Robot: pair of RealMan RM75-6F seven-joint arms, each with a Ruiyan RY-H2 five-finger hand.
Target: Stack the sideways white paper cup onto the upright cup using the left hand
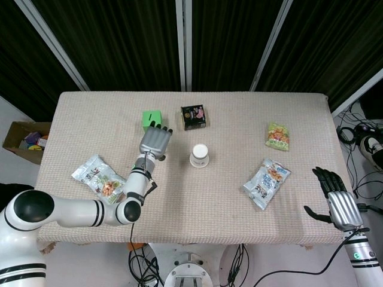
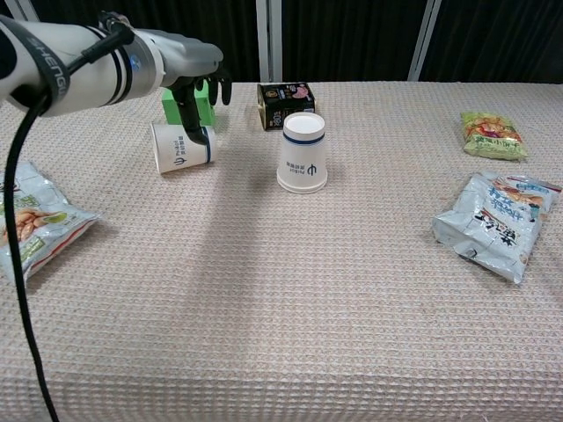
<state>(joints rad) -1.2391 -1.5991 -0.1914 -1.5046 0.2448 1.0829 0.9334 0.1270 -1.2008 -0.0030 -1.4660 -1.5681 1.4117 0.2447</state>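
Left robot hand (image 2: 195,88) (fingers spread, holding nothing) hangs directly above the sideways cup (image 2: 182,147).

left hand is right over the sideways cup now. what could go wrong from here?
1. The sideways cup lies loose on its side; a fingertip push from the left hand may roll it away instead of seating it in the grip.
2. The green cube sits just behind the cup, so the fingers might bump it.
3. The upright cup stands mouth-down and free, so an off-centre stack could tip it.
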